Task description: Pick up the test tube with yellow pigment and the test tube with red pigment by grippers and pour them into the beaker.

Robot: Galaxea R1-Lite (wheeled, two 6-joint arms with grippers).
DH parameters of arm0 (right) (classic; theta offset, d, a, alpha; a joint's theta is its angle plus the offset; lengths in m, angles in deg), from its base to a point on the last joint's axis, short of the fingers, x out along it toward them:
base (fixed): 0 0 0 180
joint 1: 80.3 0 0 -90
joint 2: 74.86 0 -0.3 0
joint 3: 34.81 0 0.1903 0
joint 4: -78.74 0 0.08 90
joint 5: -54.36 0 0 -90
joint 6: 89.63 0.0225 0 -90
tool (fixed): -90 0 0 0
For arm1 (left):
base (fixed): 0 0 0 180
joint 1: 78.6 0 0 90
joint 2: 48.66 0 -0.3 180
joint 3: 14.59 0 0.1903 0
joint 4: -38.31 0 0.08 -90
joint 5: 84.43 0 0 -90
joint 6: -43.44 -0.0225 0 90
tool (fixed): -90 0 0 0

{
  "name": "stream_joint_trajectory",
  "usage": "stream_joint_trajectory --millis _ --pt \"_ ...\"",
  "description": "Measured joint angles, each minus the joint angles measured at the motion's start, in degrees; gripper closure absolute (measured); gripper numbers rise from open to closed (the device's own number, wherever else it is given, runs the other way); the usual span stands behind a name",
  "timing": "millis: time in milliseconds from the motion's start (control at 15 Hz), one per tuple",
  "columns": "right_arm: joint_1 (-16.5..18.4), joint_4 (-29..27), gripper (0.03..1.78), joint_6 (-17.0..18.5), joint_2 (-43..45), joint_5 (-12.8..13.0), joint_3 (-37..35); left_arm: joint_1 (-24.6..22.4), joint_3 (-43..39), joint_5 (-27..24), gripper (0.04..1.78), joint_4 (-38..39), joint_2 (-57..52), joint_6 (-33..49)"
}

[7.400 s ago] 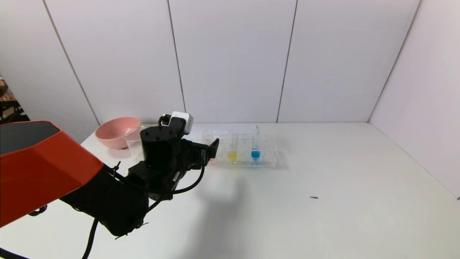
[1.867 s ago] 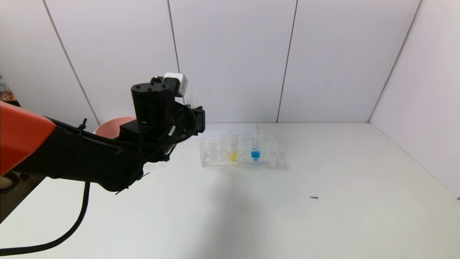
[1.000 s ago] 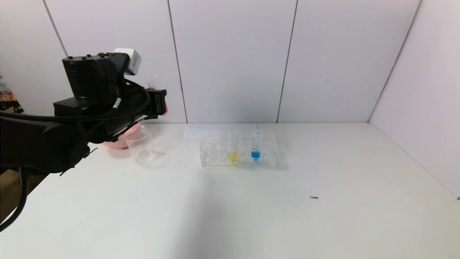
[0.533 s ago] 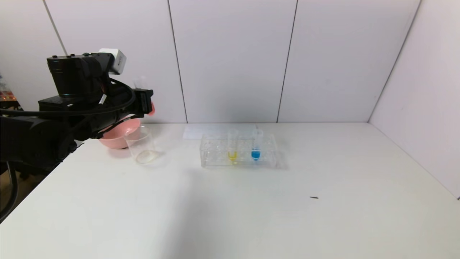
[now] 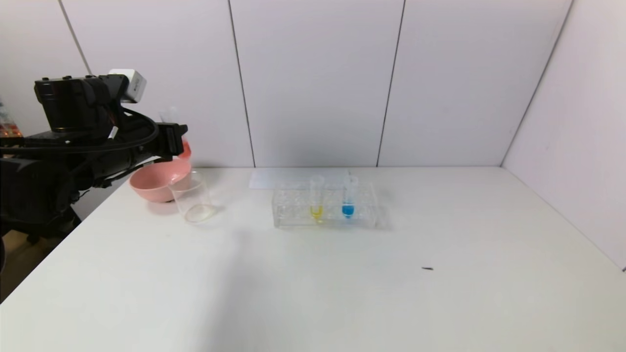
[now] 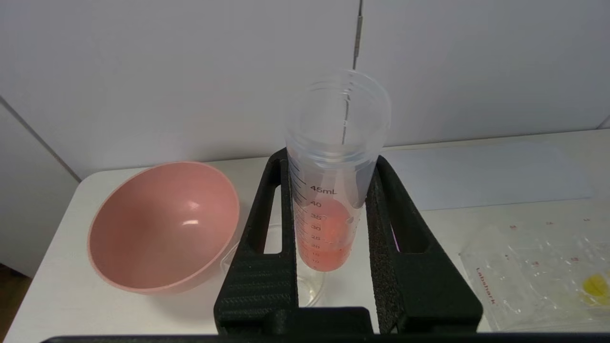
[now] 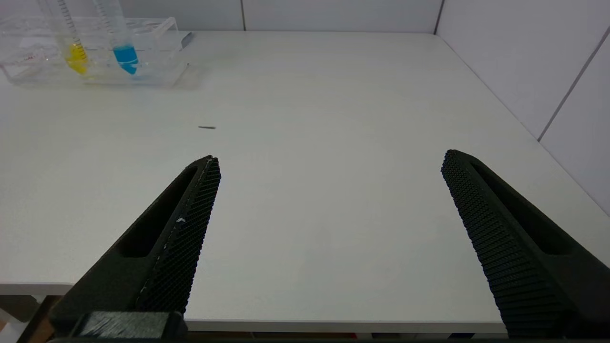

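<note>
From my head camera, my left gripper (image 5: 177, 141) hangs in the air at the far left of the table (image 5: 313, 274), pinching the test tube with red pigment (image 5: 182, 142) upright, above the pink bowl (image 5: 159, 179) and the beaker (image 5: 192, 196) that stands just beside it. The test tube with yellow pigment (image 5: 316, 199) stands in the clear rack (image 5: 325, 208) well to the right, next to a blue-tipped tube (image 5: 348, 198). Through my left wrist camera, my two black fingers (image 6: 267, 228) press on either side of the red tube (image 6: 333, 190), its open mouth up and red-orange liquid at its rounded end; the bowl (image 6: 162, 226) lies beside it below. Through my right wrist camera, my right gripper (image 7: 329, 166) is spread wide with nothing between its fingers, low near the table's near edge, well apart from the rack (image 7: 95, 52) with the yellow tube (image 7: 71, 43).
</note>
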State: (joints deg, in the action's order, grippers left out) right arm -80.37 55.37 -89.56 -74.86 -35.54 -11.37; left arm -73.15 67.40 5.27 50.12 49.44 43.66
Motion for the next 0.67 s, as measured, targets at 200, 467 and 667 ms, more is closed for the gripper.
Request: stream_joint_trajectory --millis 200,467,667 --pt "0.02 0.00 0.11 0.02 0.00 0.00 0.00 -3.13 -0.20 -1.88 1.38 -0.44 -0.17 -0.12" --pt "0.00 0.00 0.11 0.00 0.00 0.00 0.00 -6.49 -0.41 -4.08 1.38 -0.48 -0.04 -0.17" --pt "0.02 0.00 0.11 0.02 0.00 -0.02 0.00 -9.50 -1.10 -7.75 1.38 -0.50 -0.02 -0.22"
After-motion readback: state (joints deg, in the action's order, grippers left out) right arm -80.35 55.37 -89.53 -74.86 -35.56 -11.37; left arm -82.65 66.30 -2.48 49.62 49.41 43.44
